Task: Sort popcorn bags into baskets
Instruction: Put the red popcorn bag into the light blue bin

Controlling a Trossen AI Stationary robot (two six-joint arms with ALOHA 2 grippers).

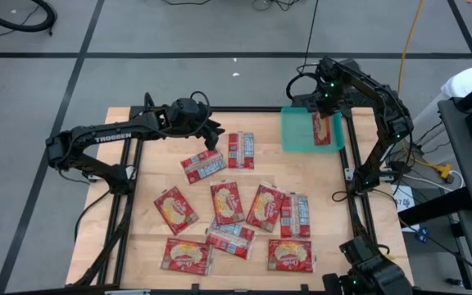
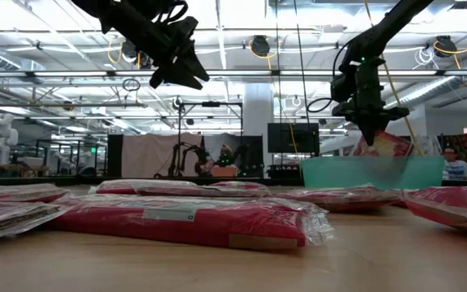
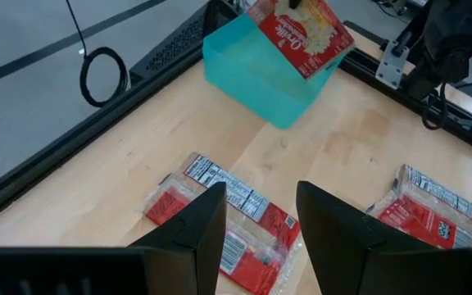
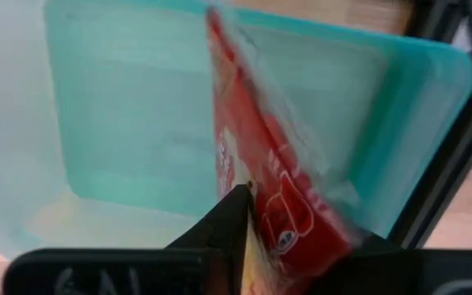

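1 popcorn bag (image 4: 260,188) — upper end hidden behind right pincer (image 4: 248,238).

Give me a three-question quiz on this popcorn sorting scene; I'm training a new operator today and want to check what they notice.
1. True or false: the teal basket sits at the table's far right corner, under the right gripper.
2. Which gripper has a popcorn bag at its fingers over the basket? A) left B) right C) neither
3. Fill in: the left gripper hovers with open fingers above the ____, holding nothing.

Key
1. True.
2. B: the bag hangs tilted from the right gripper, its lower end in the basket.
3. Table, above the loose bags near its far edge.
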